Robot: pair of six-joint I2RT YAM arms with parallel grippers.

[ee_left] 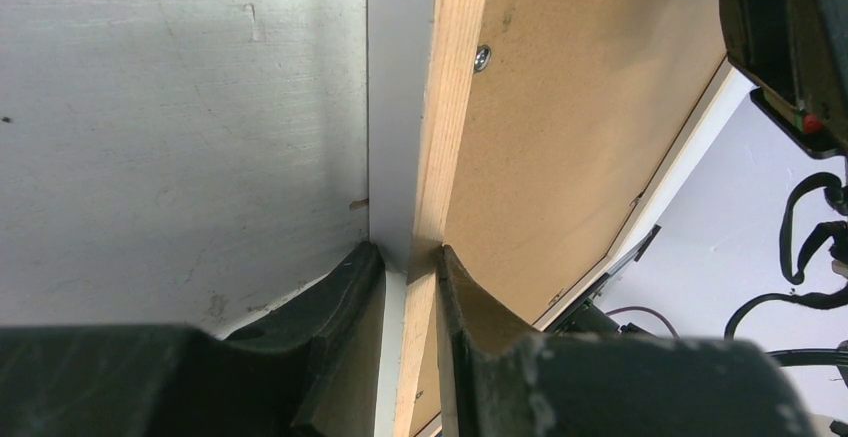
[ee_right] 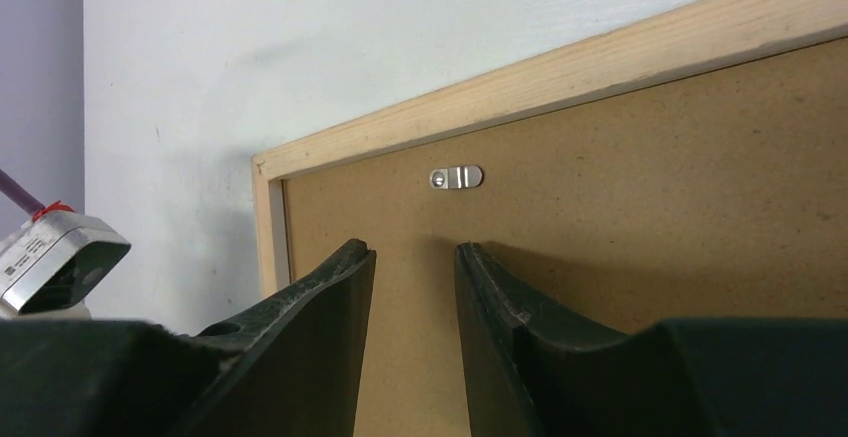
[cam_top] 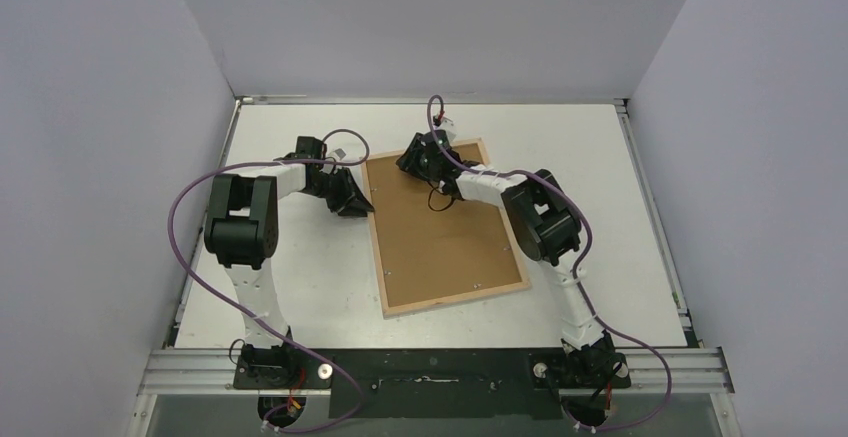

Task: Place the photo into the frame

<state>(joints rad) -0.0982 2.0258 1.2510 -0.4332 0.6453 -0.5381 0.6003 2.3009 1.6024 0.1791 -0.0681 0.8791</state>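
Note:
The frame point(cam_top: 457, 299) lies back side up on the table, its light wood rim around a brown backing board point(cam_top: 440, 242). The photo is hidden. My left gripper point(cam_top: 362, 207) is shut on the frame's left edge. In the left wrist view one finger point(ee_left: 350, 287) sits on the white side and the other on the wood rim point(ee_left: 450, 107). My right gripper point(cam_top: 408, 164) hovers low over the board near the frame's far left corner. In the right wrist view it point(ee_right: 415, 252) is open with a narrow gap and holds nothing. A metal turn clip point(ee_right: 456, 176) lies just ahead of it.
White table point(cam_top: 300, 287) enclosed by grey walls on three sides. The two grippers are close together at the frame's far left corner. Part of the left wrist point(ee_right: 55, 262) shows in the right wrist view. Purple cables loop off both arms.

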